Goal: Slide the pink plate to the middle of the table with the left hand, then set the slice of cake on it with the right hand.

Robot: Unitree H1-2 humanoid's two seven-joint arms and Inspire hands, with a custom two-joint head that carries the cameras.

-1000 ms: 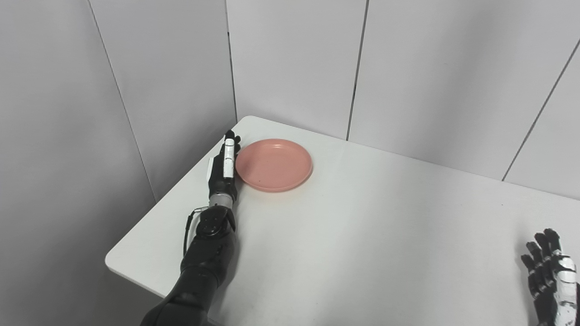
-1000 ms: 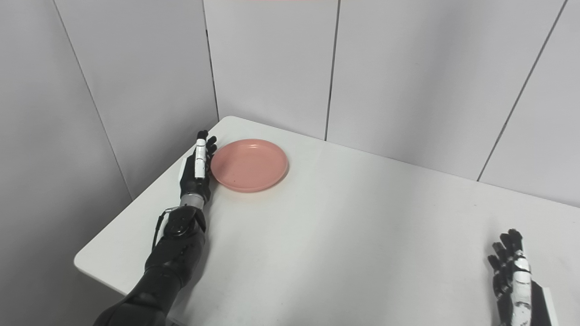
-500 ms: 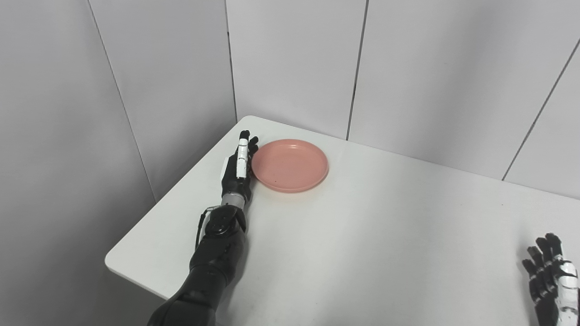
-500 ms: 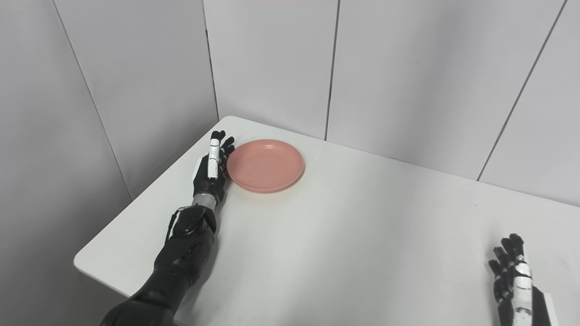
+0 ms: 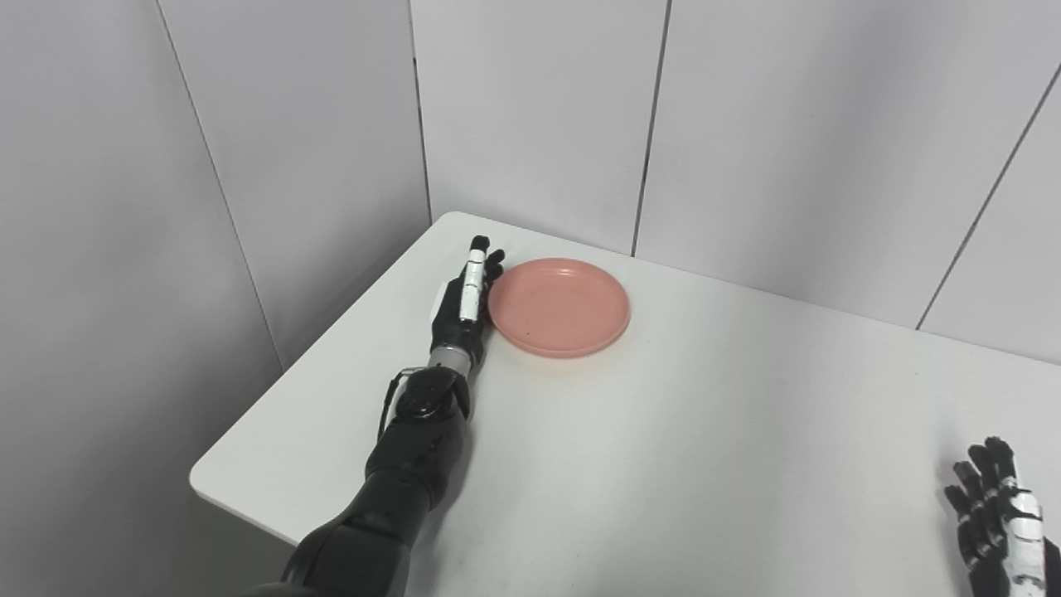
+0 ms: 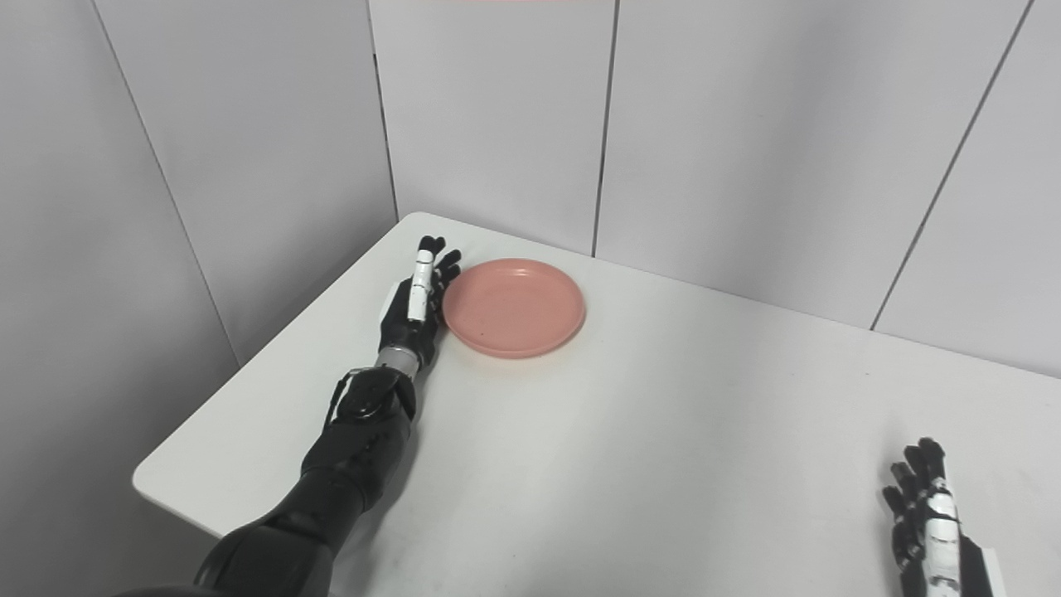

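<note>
My left hand (image 5: 464,311), fingers straight and together, stood edge-on against the pink plate (image 5: 559,307) near the table's (image 5: 663,464) far left corner. I feared it riding over the low rim (right hand (image 6: 927,518) spread, idle; no cake visible).

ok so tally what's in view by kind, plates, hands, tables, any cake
plate: 1
hands: 2, left hand beside the plate, right hand at the near right
table: 1
cake: 0 in view
total: 4
</note>
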